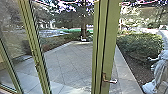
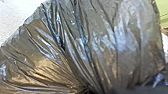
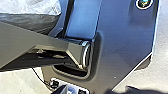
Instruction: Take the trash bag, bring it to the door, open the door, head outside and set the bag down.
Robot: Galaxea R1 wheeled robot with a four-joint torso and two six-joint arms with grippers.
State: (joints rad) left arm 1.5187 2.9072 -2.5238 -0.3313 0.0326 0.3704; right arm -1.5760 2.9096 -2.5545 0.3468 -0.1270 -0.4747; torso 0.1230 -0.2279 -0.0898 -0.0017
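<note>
In the left wrist view the dark, shiny trash bag (image 2: 117, 47) spreads wide, and its folds run together into a tight gather where my left gripper is shut on it. Part of a greyish plastic bag (image 3: 30, 7) also appears beside the robot's body in the right wrist view. Ahead in the head view stands the glass door with a green frame (image 1: 111, 42) and a lever handle (image 1: 110, 81). Whether the door is ajar I cannot tell.
Green posts (image 1: 33, 47) and more glass stand on the left. Through the glass lie a paved yard (image 1: 67, 60), a tree (image 1: 83, 30) and bushes (image 1: 140, 46). At the right is a pale, blurred figure (image 1: 160, 70), possibly a reflection.
</note>
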